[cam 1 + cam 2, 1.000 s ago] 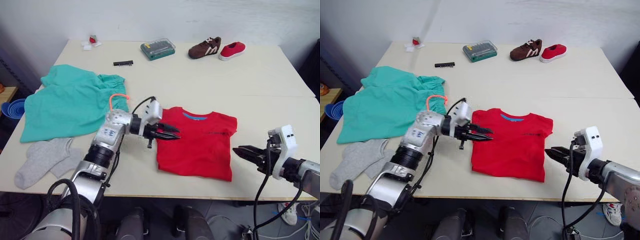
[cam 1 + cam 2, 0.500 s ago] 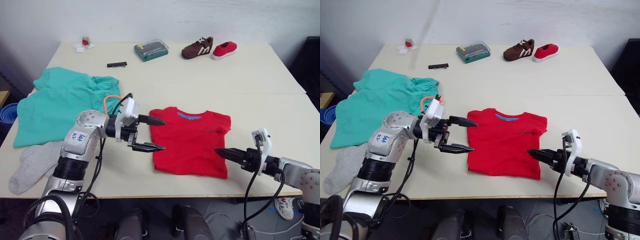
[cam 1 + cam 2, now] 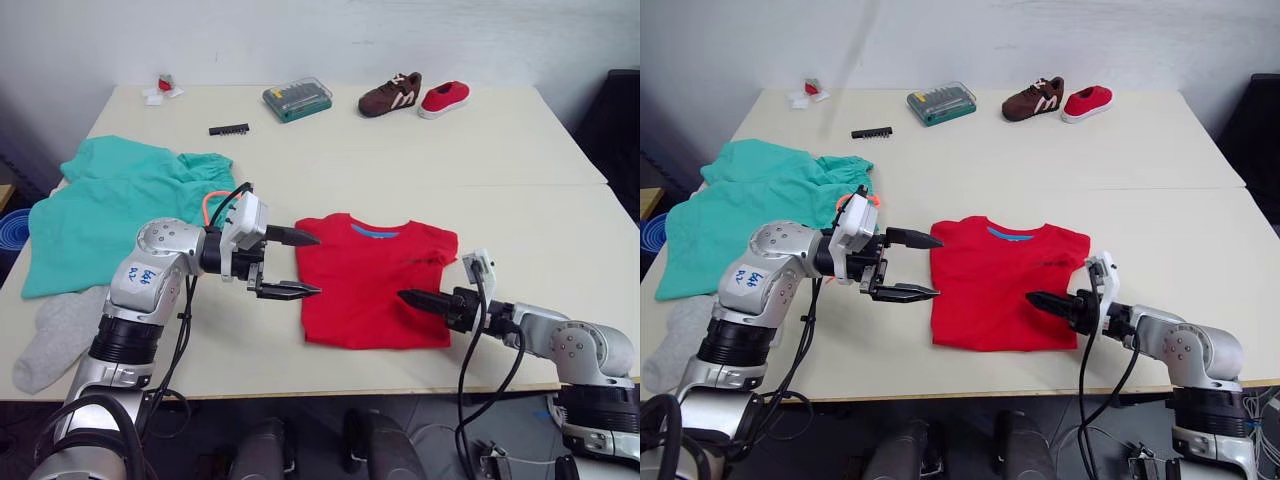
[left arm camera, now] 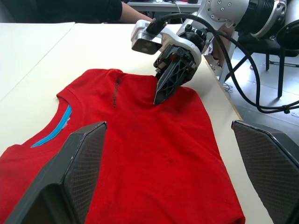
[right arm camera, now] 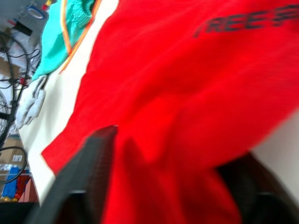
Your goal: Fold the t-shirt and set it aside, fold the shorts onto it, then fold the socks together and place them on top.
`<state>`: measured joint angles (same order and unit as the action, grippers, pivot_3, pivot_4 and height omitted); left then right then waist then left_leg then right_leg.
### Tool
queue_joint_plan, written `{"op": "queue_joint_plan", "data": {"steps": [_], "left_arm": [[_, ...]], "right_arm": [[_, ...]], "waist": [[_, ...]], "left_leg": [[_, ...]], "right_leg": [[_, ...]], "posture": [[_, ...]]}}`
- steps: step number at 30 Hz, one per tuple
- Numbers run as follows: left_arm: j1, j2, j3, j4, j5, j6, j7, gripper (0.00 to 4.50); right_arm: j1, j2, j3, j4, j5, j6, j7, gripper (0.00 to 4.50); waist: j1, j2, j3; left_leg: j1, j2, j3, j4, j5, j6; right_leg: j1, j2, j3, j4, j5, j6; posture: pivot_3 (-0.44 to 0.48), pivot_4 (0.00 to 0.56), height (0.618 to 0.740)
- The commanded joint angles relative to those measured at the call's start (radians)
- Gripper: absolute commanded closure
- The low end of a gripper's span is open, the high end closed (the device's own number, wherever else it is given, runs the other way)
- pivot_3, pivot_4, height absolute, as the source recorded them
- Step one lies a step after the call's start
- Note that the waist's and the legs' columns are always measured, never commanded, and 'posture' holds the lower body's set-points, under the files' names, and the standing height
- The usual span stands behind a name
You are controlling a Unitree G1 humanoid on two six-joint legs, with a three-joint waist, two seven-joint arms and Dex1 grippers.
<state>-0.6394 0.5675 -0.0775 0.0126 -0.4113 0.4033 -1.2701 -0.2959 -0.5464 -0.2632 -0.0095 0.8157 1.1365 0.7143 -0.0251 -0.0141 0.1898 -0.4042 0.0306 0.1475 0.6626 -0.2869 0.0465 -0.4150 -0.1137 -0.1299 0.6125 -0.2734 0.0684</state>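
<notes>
- Bright red cloth t-shirt (image 3: pixel 375 280) lying mid-worktop, partly folded, not yet set aside.
- Left claw (image 3: pixel 296 264) gaping empty at its edge; right claw (image 3: pixel 412 298) on its right side, grip unclear.
- Teal-green gathered shorts (image 3: pixel 120 205) and light grey knit socks (image 3: pixel 52 335) untouched at the left.

Both head cams look down and forward over the table (image 3: pixel 400 140), basically the same scene. Left wrist cam sits low, looking across the t-shirt (image 4: pixel 154 158) toward the right gripper (image 4: pixel 164 91). Right wrist cam seems jammed right against that same shirt.
</notes>
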Motion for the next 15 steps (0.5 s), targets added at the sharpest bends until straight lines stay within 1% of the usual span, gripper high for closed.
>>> {"op": "queue_joint_plan", "data": {"steps": [1, 3, 5, 10, 12, 15], "left_arm": [[-0.008, 0.009, 0.007, -0.012, -0.005, -0.021, 0.002, 0.00], [-0.009, 0.009, 0.001, -0.007, 0.001, -0.030, 0.000, 0.00], [-0.011, 0.007, -0.004, 0.003, 0.005, -0.039, -0.004, 0.00], [-0.017, -0.003, -0.021, 0.028, 0.016, -0.069, -0.010, 0.00], [-0.020, -0.008, -0.028, 0.041, 0.021, -0.086, -0.014, 0.00], [-0.023, -0.023, -0.038, 0.058, 0.027, -0.105, -0.016, 0.00]], "right_arm": [[0.026, -0.026, -0.030, 0.011, -0.001, 0.021, -0.023, 3.13], [0.039, -0.041, -0.056, 0.011, 0.007, 0.034, -0.031, 3.82], [0.075, -0.082, -0.093, -0.008, 0.017, 0.057, -0.031, 4.46], [0.171, -0.184, -0.179, -0.020, 0.026, 0.078, -0.014, 4.46], [0.212, -0.232, -0.227, -0.003, 0.024, 0.082, -0.002, 4.46], [0.280, -0.326, -0.318, 0.078, -0.008, 0.049, 0.027, 4.46]], "waist": [[0.002, 0.000, 0.000], [0.004, 0.000, 0.000], [0.013, 0.000, 0.000], [0.052, 0.000, 0.000], [0.055, 0.000, 0.000], [0.055, 0.001, 0.000]], "left_leg": [[0.000, 0.000, 0.000, 0.000, 0.000, 0.000], [0.000, 0.000, 0.000, 0.000, 0.000, 0.000], [0.000, -0.001, 0.000, 0.000, -0.001, 0.001], [-0.001, -0.003, 0.000, 0.000, -0.003, 0.000], [-0.002, -0.003, 0.000, 0.000, -0.004, 0.001], [-0.003, -0.003, 0.000, 0.000, -0.004, 0.005]], "right_leg": [[0.000, 0.000, 0.000, 0.000, 0.000, 0.000], [0.000, 0.000, 0.000, -0.001, 0.000, 0.000], [0.001, -0.001, 0.000, -0.002, 0.000, 0.001], [0.001, -0.003, 0.000, -0.005, 0.001, 0.002], [0.001, -0.003, 0.000, -0.007, 0.001, 0.002], [0.001, -0.003, 0.000, -0.008, 0.002, 0.003]], "posture": [[0.000, 0.150, 0.740], [0.000, 0.150, 0.740], [0.000, 0.150, 0.740], [0.000, 0.150, 0.740], [0.000, 0.150, 0.740], [0.000, 0.150, 0.740]]}}
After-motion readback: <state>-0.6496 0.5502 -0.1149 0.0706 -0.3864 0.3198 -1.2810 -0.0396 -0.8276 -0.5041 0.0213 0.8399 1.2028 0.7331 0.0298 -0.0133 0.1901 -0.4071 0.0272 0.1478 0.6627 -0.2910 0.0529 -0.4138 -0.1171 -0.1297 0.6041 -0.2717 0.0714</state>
